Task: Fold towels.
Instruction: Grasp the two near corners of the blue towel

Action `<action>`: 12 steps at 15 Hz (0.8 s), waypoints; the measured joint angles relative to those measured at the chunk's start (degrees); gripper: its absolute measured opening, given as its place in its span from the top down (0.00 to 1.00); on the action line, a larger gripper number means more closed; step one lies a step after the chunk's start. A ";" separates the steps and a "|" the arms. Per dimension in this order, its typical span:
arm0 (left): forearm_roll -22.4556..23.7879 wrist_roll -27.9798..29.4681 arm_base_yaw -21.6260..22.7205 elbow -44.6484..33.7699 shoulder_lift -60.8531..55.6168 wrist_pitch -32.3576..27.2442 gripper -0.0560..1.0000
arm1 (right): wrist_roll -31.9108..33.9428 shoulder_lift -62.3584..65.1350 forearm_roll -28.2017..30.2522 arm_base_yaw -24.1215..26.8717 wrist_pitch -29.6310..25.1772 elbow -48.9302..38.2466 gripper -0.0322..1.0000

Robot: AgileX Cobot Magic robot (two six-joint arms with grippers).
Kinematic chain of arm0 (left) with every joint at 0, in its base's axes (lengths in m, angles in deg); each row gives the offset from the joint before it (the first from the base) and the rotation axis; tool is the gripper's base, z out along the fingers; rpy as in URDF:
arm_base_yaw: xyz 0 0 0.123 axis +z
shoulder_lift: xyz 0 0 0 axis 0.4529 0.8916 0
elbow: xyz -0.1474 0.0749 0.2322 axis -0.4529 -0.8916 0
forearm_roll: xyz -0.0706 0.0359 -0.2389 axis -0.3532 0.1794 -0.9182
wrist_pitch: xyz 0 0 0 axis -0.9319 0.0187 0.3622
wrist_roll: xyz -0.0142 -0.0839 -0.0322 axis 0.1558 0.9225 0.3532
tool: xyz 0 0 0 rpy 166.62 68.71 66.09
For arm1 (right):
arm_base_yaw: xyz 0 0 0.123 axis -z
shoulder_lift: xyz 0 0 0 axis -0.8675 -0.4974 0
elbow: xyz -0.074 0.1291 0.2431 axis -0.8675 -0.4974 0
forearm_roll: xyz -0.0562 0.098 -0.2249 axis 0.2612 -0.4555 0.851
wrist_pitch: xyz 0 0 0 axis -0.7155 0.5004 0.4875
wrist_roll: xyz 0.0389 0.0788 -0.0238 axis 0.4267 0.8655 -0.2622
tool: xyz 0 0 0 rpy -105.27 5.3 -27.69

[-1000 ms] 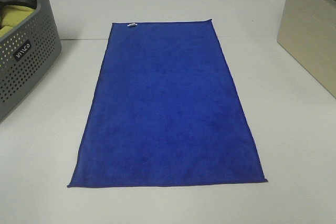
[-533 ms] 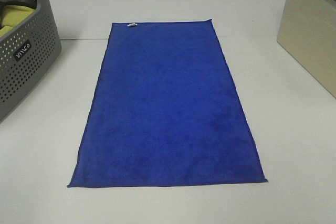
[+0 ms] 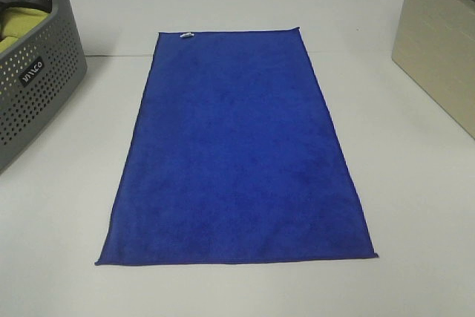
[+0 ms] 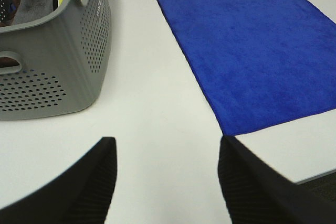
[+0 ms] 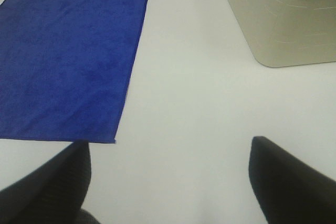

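A: How many towels?
B: Just one blue towel (image 3: 236,150), with one white tag (image 3: 186,35) (at its far corner).
A: Containers?
B: Two: one grey basket (image 3: 37,94) left of the towel, one beige bin (image 3: 438,57) right of it

Blue towel (image 3: 237,146), grey perf. basket (image 3: 37,87), beige bin (image 3: 438,50).

The high camera looks down along the royal-blue plush rectangular towel (image 3: 237,150) from its near short end. The left wrist camera, low and close above the white table (image 4: 152,93), shares that towel's near left corner; the right wrist camera shares its near right corner.
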 joint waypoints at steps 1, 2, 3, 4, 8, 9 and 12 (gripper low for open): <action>0.00 0.00 0.00 0.00 0.00 0.00 0.42 | 0.00 0.00 0.00 0.00 0.00 0.00 0.21; 0.00 0.00 0.00 0.00 0.00 0.00 0.42 | 0.00 0.00 0.00 0.00 0.00 0.00 0.21; 0.00 0.00 0.00 0.00 0.00 0.00 0.42 | 0.00 0.00 0.00 0.00 0.00 0.00 0.21; 0.00 0.00 0.00 0.00 0.00 0.00 0.42 | 0.00 0.00 0.00 0.00 0.00 0.00 0.21; 0.00 0.00 0.00 0.00 0.00 0.00 0.42 | 0.00 0.00 0.00 0.00 0.00 0.00 0.21; 0.00 0.00 0.00 0.00 0.00 0.00 0.42 | 0.00 0.00 0.00 0.00 0.00 0.00 0.21; -0.29 4.76 0.00 0.23 0.00 4.07 0.42 | 1.20 0.00 0.00 0.00 0.34 0.06 0.23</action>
